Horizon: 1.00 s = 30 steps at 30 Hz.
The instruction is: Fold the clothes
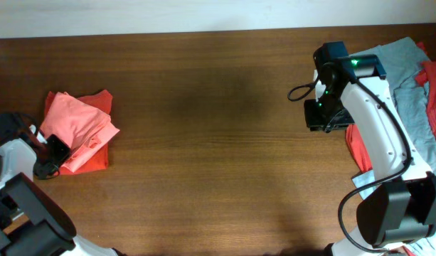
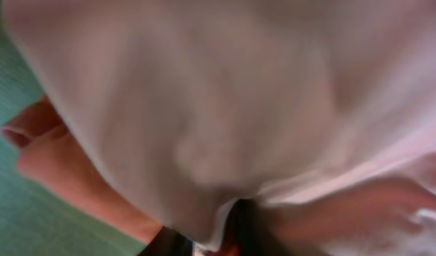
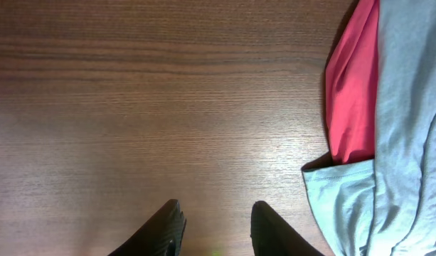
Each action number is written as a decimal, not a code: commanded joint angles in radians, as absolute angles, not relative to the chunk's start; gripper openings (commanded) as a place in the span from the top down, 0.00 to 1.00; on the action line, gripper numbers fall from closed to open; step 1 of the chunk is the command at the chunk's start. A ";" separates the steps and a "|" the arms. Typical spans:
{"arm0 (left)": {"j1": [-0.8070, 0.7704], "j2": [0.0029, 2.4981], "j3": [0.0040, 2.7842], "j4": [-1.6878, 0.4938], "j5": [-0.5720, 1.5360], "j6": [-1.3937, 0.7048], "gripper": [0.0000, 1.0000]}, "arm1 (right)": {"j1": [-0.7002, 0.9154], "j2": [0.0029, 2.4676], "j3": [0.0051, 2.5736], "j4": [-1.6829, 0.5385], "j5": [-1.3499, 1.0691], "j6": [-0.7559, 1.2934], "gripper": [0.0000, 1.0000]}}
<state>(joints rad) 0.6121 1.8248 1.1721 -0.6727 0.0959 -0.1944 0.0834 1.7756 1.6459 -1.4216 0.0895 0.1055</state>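
A folded salmon-pink shirt lies on a red shirt at the table's left end. My left gripper is pushed in at the lower left edge of this stack. Pale pink cloth fills the left wrist view and hides the jaws. At the right, my right gripper hangs open over bare wood with nothing between its fingers. Just to its right lies a loose heap with a light grey-blue shirt over a red shirt.
The brown wooden table stretches between the two piles. The right arm's white links run over the heap at the right edge. A black cable loops beside the right wrist.
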 commanded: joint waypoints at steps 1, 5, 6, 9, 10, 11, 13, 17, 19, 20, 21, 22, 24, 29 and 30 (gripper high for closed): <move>0.610 1.834 1.166 -0.667 0.229 -0.173 0.84 | 0.077 1.756 1.661 -1.426 0.098 0.109 0.63; 0.611 1.832 1.176 -0.673 0.326 -0.159 0.83 | 0.077 1.756 1.661 -1.426 0.098 0.109 0.63; 0.611 1.832 1.179 -0.675 0.339 -0.159 0.84 | 0.077 1.756 1.661 -1.426 0.098 0.109 0.63; 0.612 1.832 1.191 -0.691 0.373 -0.159 0.84 | 0.077 1.756 1.661 -1.426 0.098 0.109 0.63; 0.612 1.832 1.196 -0.699 0.384 -0.159 0.84 | 0.077 1.756 1.661 -1.426 0.098 0.109 0.63; 0.612 1.832 1.204 -0.709 0.395 -0.159 0.84 | 0.077 1.756 1.661 -1.425 0.098 0.109 0.63; 0.612 1.831 1.220 -0.729 0.402 -0.159 0.84 | 0.077 1.756 1.661 -1.426 0.098 0.109 0.63; 0.616 1.825 1.250 -0.746 0.405 -0.159 0.90 | 0.077 1.756 1.661 -1.425 0.098 0.109 0.63; 0.621 1.816 1.258 -0.746 0.433 -0.159 0.95 | 0.077 1.756 1.661 -1.425 0.098 0.109 0.63; 0.624 1.808 1.262 -0.746 0.461 -0.159 0.95 | 0.077 1.756 1.661 -1.425 0.098 0.109 0.63; 0.628 1.799 1.265 -0.745 0.486 -0.159 0.96 | 0.077 1.756 1.661 -1.425 0.098 0.109 0.63; 0.633 1.789 1.267 -0.745 0.509 -0.159 0.97 | 0.077 1.756 1.661 -1.425 0.098 0.109 0.63; 0.641 1.763 1.269 -0.745 0.544 -0.160 0.97 | 0.077 1.756 1.661 -1.425 0.098 0.109 0.63; 0.643 1.717 1.269 -0.819 0.569 -0.167 0.97 | 0.077 1.756 1.661 -1.424 0.098 0.109 0.63; 0.643 1.717 1.269 -0.847 0.569 -0.167 0.97 | 0.077 1.756 1.661 -1.424 0.098 0.109 0.63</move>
